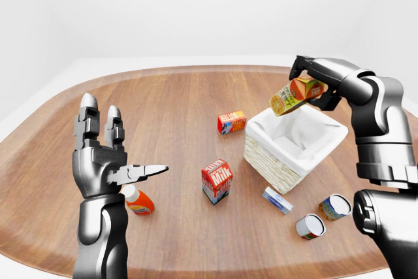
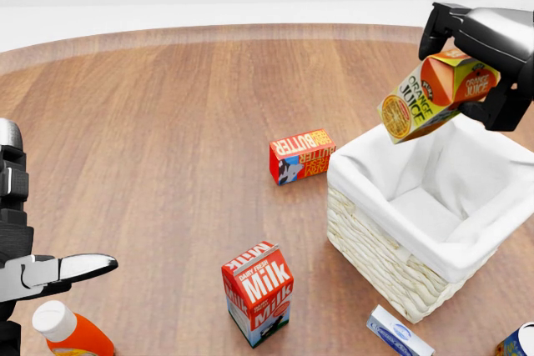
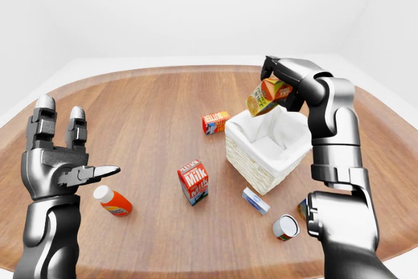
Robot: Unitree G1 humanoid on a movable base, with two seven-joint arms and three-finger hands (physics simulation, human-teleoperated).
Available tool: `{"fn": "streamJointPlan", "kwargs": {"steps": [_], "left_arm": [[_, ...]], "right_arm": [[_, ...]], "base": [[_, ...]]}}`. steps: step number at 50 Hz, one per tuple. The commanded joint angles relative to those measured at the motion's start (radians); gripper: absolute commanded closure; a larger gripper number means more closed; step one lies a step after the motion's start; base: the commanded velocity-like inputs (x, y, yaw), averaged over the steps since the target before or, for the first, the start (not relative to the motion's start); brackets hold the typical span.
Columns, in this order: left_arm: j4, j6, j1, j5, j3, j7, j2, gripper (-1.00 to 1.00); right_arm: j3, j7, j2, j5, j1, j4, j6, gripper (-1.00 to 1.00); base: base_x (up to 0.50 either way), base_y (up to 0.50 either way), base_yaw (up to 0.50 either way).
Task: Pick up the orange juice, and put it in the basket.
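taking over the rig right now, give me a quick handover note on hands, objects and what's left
Right robot hand: shut on the orange juice, holding the carton tilted in the air above the top-left rim of the basket in the head view.
Left robot hand: open, empty, raised at the left of the left-eye view, away from the job.
Basket: white-lined, nothing visible inside it.
Done: carton picked up and carried to the basket.
Left: move it over the opening, lower it, release. The butter box and milk carton stand clear of the path.
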Motion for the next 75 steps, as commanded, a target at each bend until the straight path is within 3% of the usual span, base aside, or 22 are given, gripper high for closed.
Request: {"fn": "streamJointPlan", "kwargs": {"steps": [1, 41, 62, 75], "left_arm": [[0.0, 0.0, 0.0, 0.0, 0.0, 0.0, 0.0, -1.0], [0.0, 0.0, 0.0, 0.0, 0.0, 0.0, 0.0, -1.0], [0.0, 0.0, 0.0, 0.0, 0.0, 0.0, 0.0, -1.0], [0.0, 0.0, 0.0, 0.0, 0.0, 0.0, 0.0, -1.0]], "right_arm": [[-0.011, 0.0, 0.004, -0.011, 0.025, -0.001, 0.0, 1.0], [0.039, 0.0, 0.011, -0.207, -0.015, 0.225, 0.0, 1.0], [0.091, -0.214, 0.052, -0.302, -0.112, 0.435, 0.0, 1.0], [0.112, -0.256, 0.081, -0.324, -0.125, 0.498, 0.0, 1.0]], "base": [[0.0, 0.0, 0.0], [0.0, 0.0, 0.0], [0.0, 0.0, 0.0], [0.0, 0.0, 0.0]]}}
